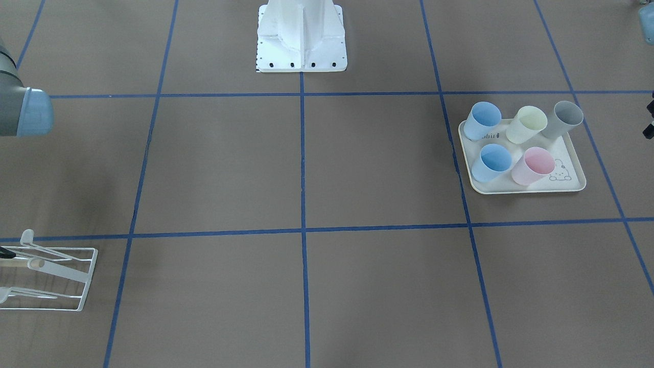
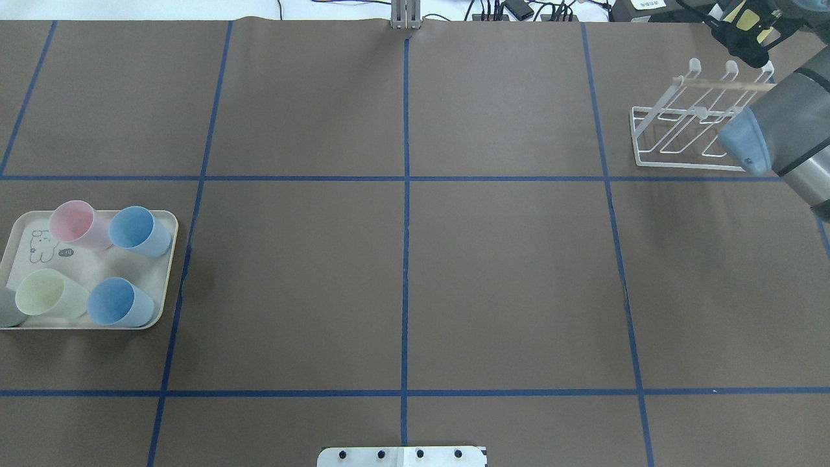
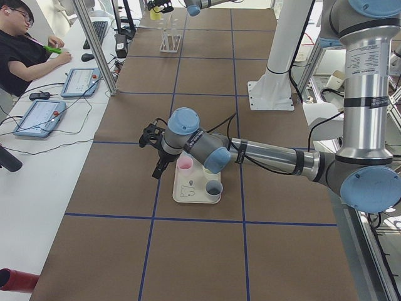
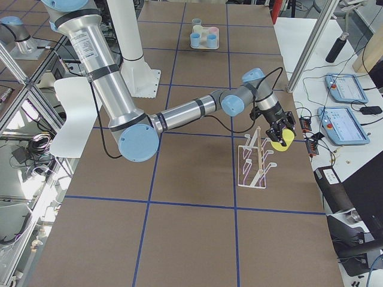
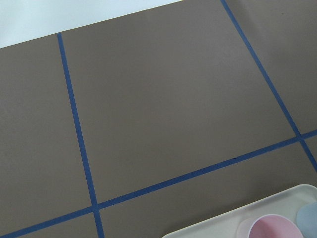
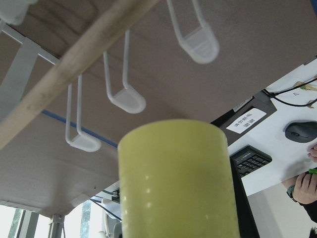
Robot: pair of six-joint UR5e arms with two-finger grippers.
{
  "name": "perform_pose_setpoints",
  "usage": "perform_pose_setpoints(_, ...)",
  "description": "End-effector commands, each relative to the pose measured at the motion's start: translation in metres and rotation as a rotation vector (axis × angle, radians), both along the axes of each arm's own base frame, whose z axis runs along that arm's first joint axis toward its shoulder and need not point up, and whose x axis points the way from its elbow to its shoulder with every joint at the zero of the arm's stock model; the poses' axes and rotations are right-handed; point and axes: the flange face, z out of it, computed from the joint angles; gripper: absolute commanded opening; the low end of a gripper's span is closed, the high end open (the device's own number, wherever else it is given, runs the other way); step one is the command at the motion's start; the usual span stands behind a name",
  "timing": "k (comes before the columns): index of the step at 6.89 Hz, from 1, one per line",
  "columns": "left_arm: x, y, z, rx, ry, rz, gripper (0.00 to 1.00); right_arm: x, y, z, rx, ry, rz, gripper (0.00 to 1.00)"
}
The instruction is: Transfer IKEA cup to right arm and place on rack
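Cream plastic, the tray (image 2: 104,263) lies at the end of the bench (image 2: 506,279) farthest from the rack (image 2: 697,113). It carries a pink cup (image 2: 71,220), two blue cups (image 2: 133,228), a pale yellow cup (image 2: 45,293) and a grey cup (image 2: 5,308), which the overhead view's edge cuts off. The left gripper (image 3: 156,168) shows clearly only in the left side view. It hangs over the bench just beside that tray with its fingers pointing down, and they stand wide open. Its wrist camera shows only a tray corner, the pink cup's rim and part of a blue cup. The rack, white wire, stands upright near the bench's edge, with a wooden dowel (image 2: 720,82) across its prongs. The front-facing view cuts the rack off. The right arm (image 2: 778,123) hides part of the rack's base from above. The right gripper (image 4: 279,136) is off the bench at the upper ends of the rack's prongs, its fingers closed around the yellow cup (image 6: 176,183). The cup fills much of the right wrist view, blurred, with the prong tips and dowel just beyond it. Whether it touches a prong cannot be made out. A hand (image 6: 299,186) shows at that view's lower right corner.
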Motion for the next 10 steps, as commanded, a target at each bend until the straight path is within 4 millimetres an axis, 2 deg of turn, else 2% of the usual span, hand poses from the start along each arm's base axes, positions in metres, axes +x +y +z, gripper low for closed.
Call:
perform_pose_setpoints(1,0.0,0.0,0.002,-0.003,-0.001,0.001,1.0,-0.006,0.009,0.014,-0.018,0.005,-0.008,0.34)
perform_pose_setpoints(8,0.0,-0.001,0.002,-0.003,-0.001,0.001,1.0,-0.039,0.022,0.044,-0.047,0.058,-0.042,0.41)
perform_pose_setpoints(10,0.0,-0.001,0.002,-0.003,-0.001,0.001,1.0,-0.052,0.025,0.045,-0.036,0.086,-0.052,0.63)
